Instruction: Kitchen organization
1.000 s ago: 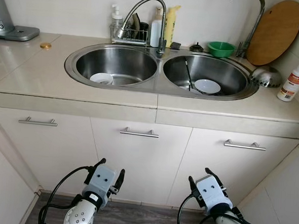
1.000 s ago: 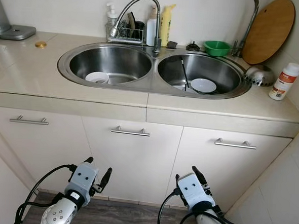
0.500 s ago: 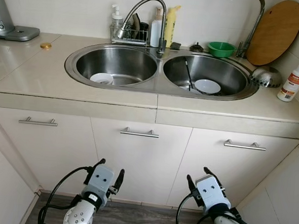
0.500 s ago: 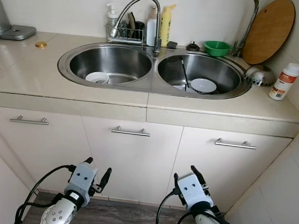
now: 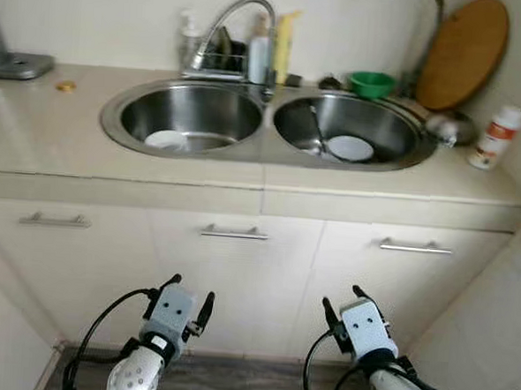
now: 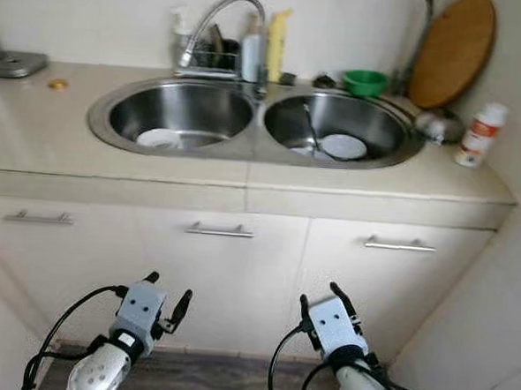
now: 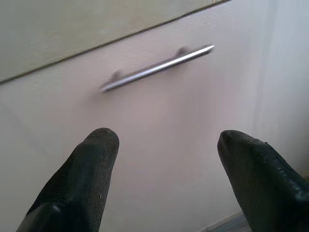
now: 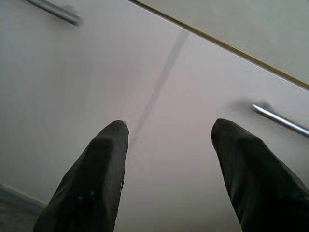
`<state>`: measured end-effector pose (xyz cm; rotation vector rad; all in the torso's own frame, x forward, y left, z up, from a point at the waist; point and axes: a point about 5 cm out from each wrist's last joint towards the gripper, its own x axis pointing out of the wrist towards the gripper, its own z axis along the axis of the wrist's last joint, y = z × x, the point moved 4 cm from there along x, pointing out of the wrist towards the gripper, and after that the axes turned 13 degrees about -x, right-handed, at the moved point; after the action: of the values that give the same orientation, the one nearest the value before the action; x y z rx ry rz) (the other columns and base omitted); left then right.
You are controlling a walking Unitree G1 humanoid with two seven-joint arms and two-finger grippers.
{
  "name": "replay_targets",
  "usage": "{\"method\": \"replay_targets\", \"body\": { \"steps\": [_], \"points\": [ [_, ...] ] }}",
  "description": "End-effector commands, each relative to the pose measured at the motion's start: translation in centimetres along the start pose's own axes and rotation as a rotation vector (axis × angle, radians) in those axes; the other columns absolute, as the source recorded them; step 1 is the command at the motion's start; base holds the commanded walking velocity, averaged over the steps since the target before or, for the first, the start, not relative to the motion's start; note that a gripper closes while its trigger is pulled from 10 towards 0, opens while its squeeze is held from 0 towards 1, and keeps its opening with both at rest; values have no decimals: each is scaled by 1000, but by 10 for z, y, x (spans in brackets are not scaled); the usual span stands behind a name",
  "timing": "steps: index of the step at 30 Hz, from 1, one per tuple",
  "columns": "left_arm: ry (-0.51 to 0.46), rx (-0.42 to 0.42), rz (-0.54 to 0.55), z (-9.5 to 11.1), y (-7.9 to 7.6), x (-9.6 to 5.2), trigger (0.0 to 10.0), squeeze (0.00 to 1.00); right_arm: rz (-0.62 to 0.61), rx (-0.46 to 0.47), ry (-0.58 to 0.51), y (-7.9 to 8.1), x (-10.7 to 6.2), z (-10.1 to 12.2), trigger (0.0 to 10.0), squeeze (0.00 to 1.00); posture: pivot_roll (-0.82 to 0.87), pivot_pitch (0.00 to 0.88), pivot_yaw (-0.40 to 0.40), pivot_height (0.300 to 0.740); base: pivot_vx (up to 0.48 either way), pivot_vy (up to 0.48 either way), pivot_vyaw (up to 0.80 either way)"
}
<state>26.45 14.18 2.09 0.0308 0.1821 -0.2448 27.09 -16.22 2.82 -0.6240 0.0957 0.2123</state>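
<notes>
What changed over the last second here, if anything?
Only the camera moved: the whole view shifted and blurred slightly, so the robot is stepping or turning. The left pincer and right pincer stay open and empty, low before the cabinet doors. The dishes in the double sink kept their places.

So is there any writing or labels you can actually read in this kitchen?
None can be read.
White bottle with an orange-red label at the counter's right end: print too blurred.
Bottles behind the faucet: no legible text.
Grey appliance at the far left: no marking can be made out.
</notes>
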Motion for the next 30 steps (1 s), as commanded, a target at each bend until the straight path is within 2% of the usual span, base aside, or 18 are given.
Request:
{"method": "replay_targets", "body": {
  "steps": [1,16,24,30],
  "points": [
    [-10,4,3,2,3,0,10000,0,4,15,0,1,1,0,10000,0,29,0,-6,740,0,480,-800],
    [-24,3,2,4,3,0,10000,0,5,29,0,0,2,0,10000,0,30,0,-7,740,0,461,-800],
    [-2,22,-4,1,2,1,10000,0,5,27,-5,0,3,0,10000,0,29,0,-6,740,0,0,-800],
    [-1,24,-6,1,1,2,10000,0,7,21,-20,0,4,3,10000,0,30,0,-7,740,0,-147,-177]
  ]
}}
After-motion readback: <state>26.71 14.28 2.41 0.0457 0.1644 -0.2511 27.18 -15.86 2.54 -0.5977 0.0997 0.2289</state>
